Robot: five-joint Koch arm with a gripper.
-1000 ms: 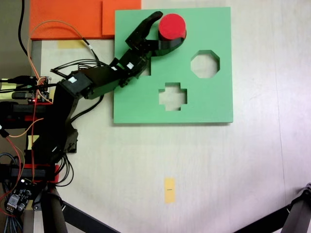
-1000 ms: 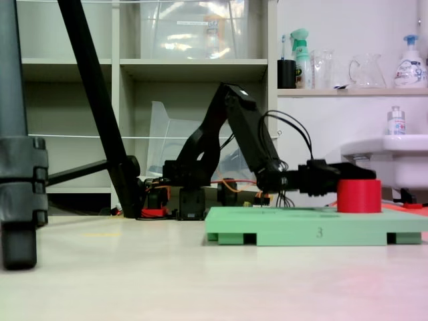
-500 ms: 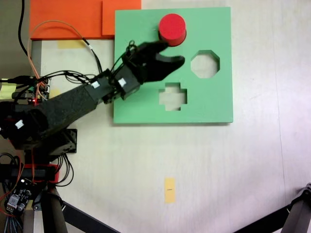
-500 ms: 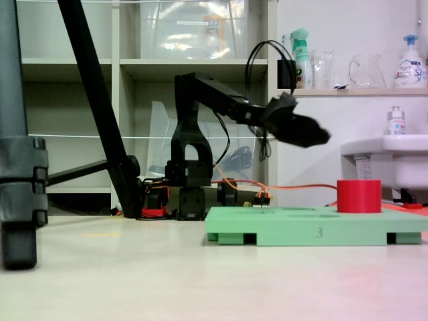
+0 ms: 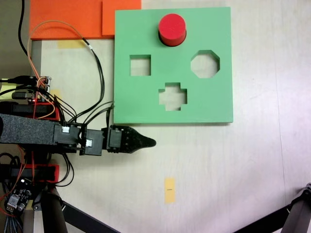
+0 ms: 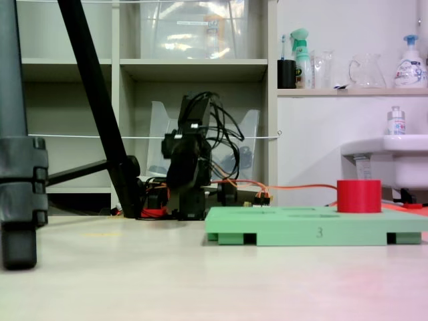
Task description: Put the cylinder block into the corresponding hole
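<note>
Cylinder block [image 5: 172, 29] seated near board [image 5: 146, 97] top edge; jaws pressed together, off-board.

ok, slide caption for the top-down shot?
Red cylinder standing at the green board's far edge; tool off the board, pointing right.

Square green foam board [image 6: 314, 233]: one digit, "3", in a darker tone on the side edge that faces the low fixed view, roughly at mid-length between two notches in its lower rim.

Yellow paper slip [image 5: 169, 189] on the pale tabletop: a short dark mark near its middle, too small to read.

White pump bottle [image 6: 412, 61] on the right-hand shelf and small clear bottle [image 6: 396, 121] on the sink's rim: labels present, print too small to read.
</note>
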